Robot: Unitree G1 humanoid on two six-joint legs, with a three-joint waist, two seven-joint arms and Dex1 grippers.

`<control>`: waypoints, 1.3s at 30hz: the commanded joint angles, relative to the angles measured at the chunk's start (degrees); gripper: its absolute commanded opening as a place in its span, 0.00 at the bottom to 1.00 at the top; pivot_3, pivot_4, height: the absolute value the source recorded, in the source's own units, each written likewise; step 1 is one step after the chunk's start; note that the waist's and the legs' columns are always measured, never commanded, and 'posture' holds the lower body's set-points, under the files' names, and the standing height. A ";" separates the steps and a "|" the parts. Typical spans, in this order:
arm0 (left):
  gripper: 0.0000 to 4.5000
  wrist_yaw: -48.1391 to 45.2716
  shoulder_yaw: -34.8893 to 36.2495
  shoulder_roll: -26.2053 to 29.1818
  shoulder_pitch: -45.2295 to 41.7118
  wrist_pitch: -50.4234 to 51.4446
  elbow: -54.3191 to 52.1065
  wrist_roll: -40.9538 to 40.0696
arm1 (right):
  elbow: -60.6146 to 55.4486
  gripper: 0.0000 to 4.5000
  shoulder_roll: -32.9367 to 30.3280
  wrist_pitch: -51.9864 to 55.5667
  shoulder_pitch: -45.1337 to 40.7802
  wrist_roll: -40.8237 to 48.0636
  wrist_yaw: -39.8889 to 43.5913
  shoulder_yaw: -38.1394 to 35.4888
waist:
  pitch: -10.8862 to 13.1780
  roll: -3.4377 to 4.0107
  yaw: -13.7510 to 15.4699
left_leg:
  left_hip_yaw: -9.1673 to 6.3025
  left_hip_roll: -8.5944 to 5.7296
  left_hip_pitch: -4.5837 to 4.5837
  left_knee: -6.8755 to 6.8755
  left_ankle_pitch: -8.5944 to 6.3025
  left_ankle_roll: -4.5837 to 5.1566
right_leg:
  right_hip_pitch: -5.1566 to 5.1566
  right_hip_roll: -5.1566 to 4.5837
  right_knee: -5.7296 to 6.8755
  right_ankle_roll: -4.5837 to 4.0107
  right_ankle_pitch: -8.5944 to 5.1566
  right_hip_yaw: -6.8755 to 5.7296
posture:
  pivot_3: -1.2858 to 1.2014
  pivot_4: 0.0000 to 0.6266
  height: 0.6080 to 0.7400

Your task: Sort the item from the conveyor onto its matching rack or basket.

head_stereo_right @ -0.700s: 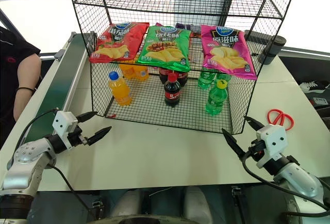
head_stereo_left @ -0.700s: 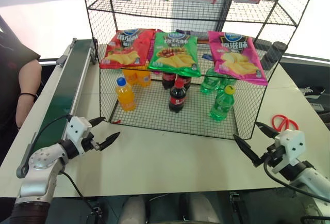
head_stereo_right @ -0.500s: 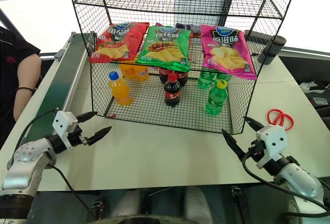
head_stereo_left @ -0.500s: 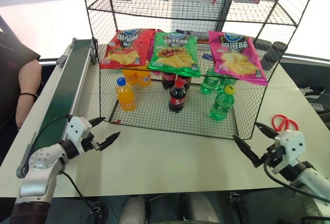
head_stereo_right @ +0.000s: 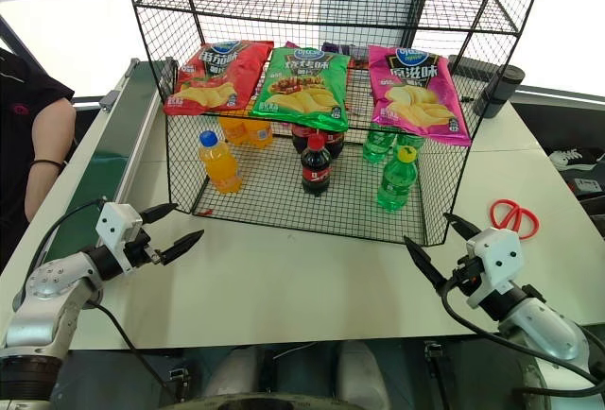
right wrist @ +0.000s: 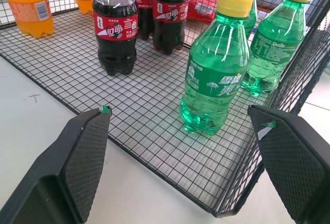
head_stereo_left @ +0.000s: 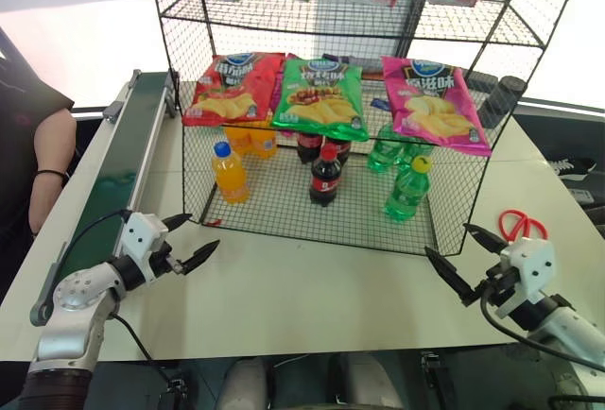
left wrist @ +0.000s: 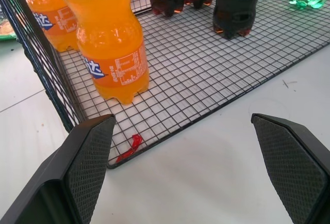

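A clear-green soda bottle (head_stereo_left: 407, 190) with a yellow cap stands upright in the black wire basket (head_stereo_left: 284, 204), at its front right, with other green bottles (right wrist: 273, 43) just behind it. The dark green conveyor (head_stereo_left: 118, 169) runs along the table's left side with nothing on its belt. My left gripper (head_stereo_left: 203, 231) hovers open over the table just outside the basket's front left corner, holding nothing. My right gripper (head_stereo_left: 447, 240) is open and empty too, off the basket's front right corner, facing the green bottle (right wrist: 215, 74).
Orange-drink bottles (head_stereo_left: 230, 172) and cola bottles (head_stereo_left: 325, 176) stand in the same basket. Chip bags (head_stereo_left: 321, 96) hang above them on the rack. Red scissors (head_stereo_left: 523, 224) lie on the table at the right. A person's arm (head_stereo_left: 47, 174) rests beside the conveyor.
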 commanded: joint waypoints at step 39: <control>1.00 0.89 0.47 -1.45 -0.27 -0.60 -1.57 0.21 | 1.44 0.98 0.22 -1.61 -2.35 -0.05 0.84 0.96 | 0.00 0.00 0.00 | 0.00 0.00 0.00 -0.02 0.00 0.00 | -0.01 -0.04 -0.01 -0.01 0.00 0.00 | 0.52 0.24 1.00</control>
